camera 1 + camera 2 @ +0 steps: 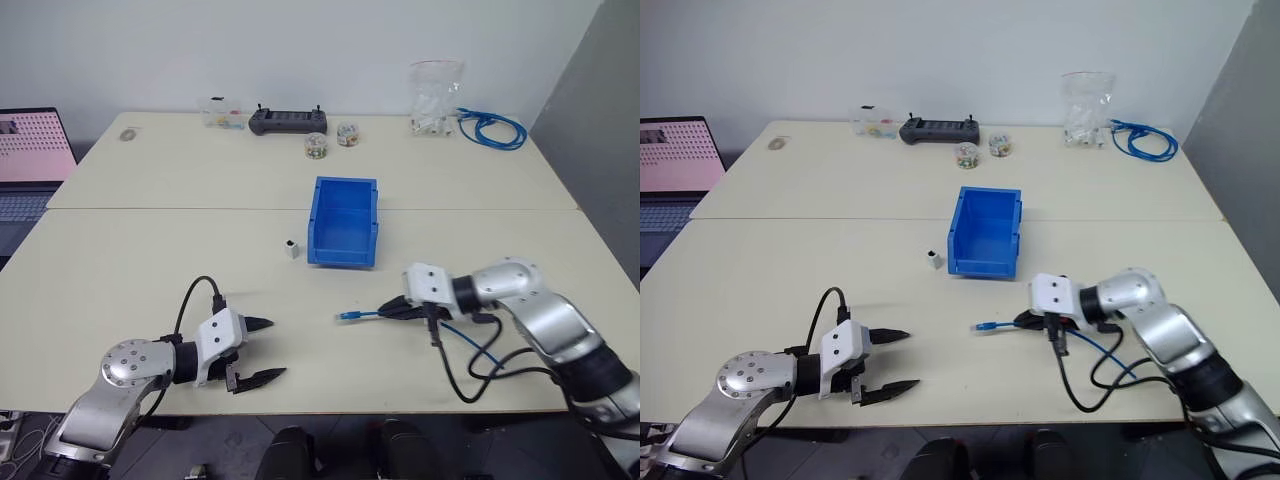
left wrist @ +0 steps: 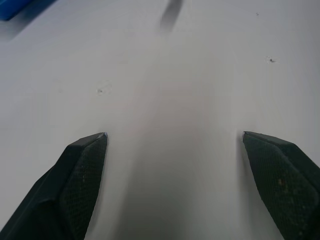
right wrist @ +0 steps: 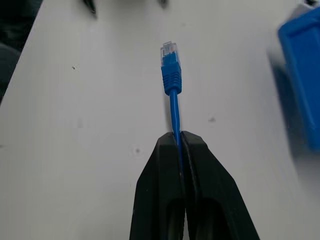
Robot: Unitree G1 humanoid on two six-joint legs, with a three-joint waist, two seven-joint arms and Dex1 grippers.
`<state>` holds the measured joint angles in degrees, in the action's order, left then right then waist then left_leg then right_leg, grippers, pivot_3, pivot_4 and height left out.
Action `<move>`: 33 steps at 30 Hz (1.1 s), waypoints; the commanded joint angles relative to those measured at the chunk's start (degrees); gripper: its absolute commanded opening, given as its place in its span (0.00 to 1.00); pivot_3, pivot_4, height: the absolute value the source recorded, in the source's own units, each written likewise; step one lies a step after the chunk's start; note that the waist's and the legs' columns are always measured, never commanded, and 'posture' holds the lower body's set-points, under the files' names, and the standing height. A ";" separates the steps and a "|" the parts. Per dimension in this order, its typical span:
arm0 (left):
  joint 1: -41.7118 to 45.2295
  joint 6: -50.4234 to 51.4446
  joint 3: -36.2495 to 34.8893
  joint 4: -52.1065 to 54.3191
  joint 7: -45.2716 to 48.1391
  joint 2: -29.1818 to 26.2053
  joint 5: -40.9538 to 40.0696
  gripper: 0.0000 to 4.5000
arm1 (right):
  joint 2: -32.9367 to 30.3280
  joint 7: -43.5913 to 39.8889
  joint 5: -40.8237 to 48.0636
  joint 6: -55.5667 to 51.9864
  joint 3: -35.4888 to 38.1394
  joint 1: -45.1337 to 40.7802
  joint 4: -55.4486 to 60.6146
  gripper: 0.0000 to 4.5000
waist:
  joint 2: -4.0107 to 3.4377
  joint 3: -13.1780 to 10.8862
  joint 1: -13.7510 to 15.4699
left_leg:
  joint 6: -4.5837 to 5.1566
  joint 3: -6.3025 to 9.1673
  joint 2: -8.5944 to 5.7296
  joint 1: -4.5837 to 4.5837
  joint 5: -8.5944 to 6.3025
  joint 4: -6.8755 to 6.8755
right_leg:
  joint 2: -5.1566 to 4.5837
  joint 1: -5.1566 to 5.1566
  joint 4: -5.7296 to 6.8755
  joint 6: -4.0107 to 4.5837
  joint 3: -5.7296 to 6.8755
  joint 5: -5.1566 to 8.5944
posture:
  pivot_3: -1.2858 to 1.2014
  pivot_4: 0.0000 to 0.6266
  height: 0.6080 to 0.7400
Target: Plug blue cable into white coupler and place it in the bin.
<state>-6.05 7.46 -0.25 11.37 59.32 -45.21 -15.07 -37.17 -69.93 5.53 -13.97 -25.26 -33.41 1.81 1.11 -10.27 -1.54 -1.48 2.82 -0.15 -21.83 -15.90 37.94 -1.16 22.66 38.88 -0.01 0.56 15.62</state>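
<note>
- Right gripper [image 3: 181, 137] is pinching the blue cable [image 3: 173, 107], plug end poking out over the table [image 1: 150, 260].
- Left gripper [image 1: 262, 350] spread wide, holding nothing.
- Coupler [image 1: 291, 248] sits just beside the bin [image 1: 343, 222].

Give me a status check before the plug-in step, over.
Right gripper shut on blue cable, plug forward. Left gripper open, empty. White coupler upright beside bin, nothing in the way.

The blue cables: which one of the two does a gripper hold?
The loose blue cable near the front edge; the right gripper is shut on it just behind its clear plug. The coiled cable lies untouched at the far right corner.
</note>
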 commanded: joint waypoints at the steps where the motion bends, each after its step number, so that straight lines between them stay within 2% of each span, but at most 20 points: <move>1: -1.12 -0.87 -1.78 2.42 -1.17 -0.12 -0.02 1.00 | 3.11 -3.77 -3.00 6.11 -3.09 -5.11 -8.96 0.00 | 0.01 -0.01 0.15 | 0.00 0.00 -0.01 -0.01 0.00 0.00 | -0.01 0.01 0.00 0.00 0.00 0.00 | 0.52 0.24 1.00; 5: -1.24 -0.84 -1.65 2.86 -1.97 0.05 0.10 1.00 | 6.75 -6.06 -4.09 8.60 -4.62 -8.35 -15.80 0.00 | 0.00 -0.03 0.29 | 0.00 0.07 -0.03 -0.04 0.00 -0.01 | -0.05 0.01 0.01 0.03 0.08 -0.02 | 0.52 0.24 1.00; 13: 3.14 -2.14 -0.27 1.73 -3.37 2.01 0.98 1.00 | 8.99 -6.97 -5.05 9.24 -3.05 -11.18 -21.21 0.41 | -0.01 -0.03 0.19 | -0.01 0.05 -0.04 -0.01 0.00 0.00 | -0.05 0.02 0.09 0.04 0.06 -0.03 | 0.52 0.24 1.00; 17: 5.79 -3.17 1.44 0.83 -2.50 3.42 1.29 1.00 | 5.95 -7.07 0.88 0.54 2.76 -8.62 -10.58 0.62 | -0.05 -0.06 0.27 | -0.01 0.07 -0.05 -0.06 0.00 0.00 | -0.06 0.04 0.09 0.04 0.07 -0.03 | 0.52 0.24 1.00; 21: 8.18 -3.93 3.58 -0.85 -1.03 4.43 1.53 1.00 | 2.15 -2.18 8.39 -13.19 10.01 1.34 8.20 0.87 | -0.04 -0.05 0.59 | -0.01 0.12 -0.06 -0.08 -0.01 -0.02 | -0.09 0.03 0.07 0.04 0.10 -0.02 | 0.52 0.24 1.00; 22: 8.90 -4.12 4.27 -1.56 -0.62 4.61 1.75 1.00 | 1.29 -0.43 9.74 -16.08 11.74 4.85 12.59 0.91 | -0.04 -0.05 0.74 | -0.02 0.13 -0.06 -0.08 -0.01 -0.03 | -0.09 0.03 0.05 0.04 0.10 -0.02 | 0.52 0.24 1.00; 27: 13.62 -6.44 7.43 -6.92 0.83 5.66 3.98 1.00 | 0.42 9.59 13.79 -27.48 18.24 17.95 27.26 0.91 | -0.06 -0.06 1.41 | -0.02 0.13 -0.12 -0.10 -0.01 0.00 | -0.11 0.02 0.08 0.01 0.10 -0.01 | 0.52 0.24 1.00; 33: 19.72 -8.34 11.12 -13.42 3.28 8.09 5.80 1.00 | 0.79 17.20 16.43 -32.98 21.26 25.18 35.53 0.91 | -0.06 -0.06 0.93 | -0.02 0.08 -0.07 -0.04 -0.01 0.01 | -0.02 0.02 0.09 -0.25 0.06 0.14 | 0.52 0.24 1.00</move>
<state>12.12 0.62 9.85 -0.78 61.35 -37.67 -9.91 -36.34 -54.88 20.01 -45.75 -5.79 -9.09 33.84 1.06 -10.33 -0.62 -1.50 2.90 -0.22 -21.88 -15.91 37.95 -1.18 22.68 38.97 -0.26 0.62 15.76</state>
